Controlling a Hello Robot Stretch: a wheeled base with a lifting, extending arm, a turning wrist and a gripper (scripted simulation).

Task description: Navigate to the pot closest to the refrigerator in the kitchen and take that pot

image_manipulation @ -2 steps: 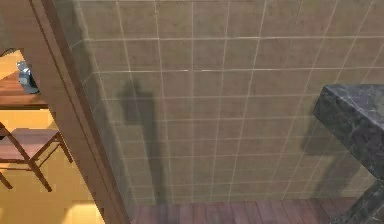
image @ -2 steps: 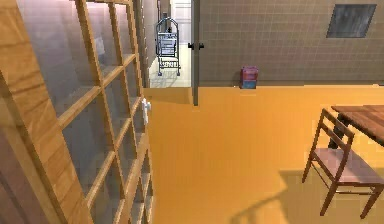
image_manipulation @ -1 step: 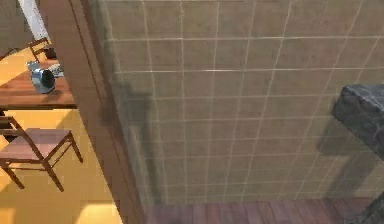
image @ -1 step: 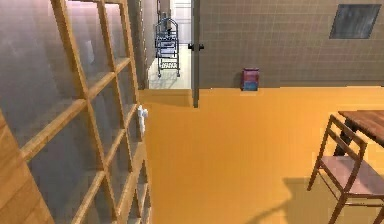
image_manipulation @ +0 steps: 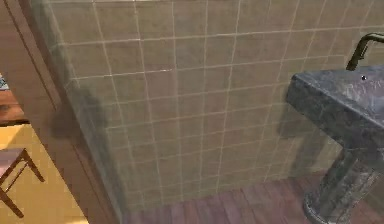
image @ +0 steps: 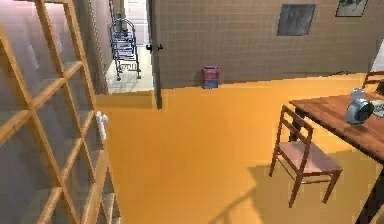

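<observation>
Standing in a doorway, with the orange floor point(image: 190, 150) ahead, I see a wooden door with glass panes point(image: 50, 130) close by on the forward view's left. Farther off, a dark door point(image: 155, 55) stands open, and a wire cart point(image: 124, 45) waits in the room past it. A small pink bin point(image: 210, 77) sits against the far wall point(image: 250, 40), and a grey picture point(image: 296, 19) hangs higher up. On the forward view's right is a wooden table point(image: 335, 115) with a chair point(image: 305, 155) beside it. A grey-blue round thing point(image: 358, 106) sits on the table; I cannot tell if it is the pot. In the arm side view, a tiled wall point(image_manipulation: 180, 90) is very near, with a dark stone sink point(image_manipulation: 345, 100) on a stand beside it. How the gripper stands, I cannot tell.
</observation>
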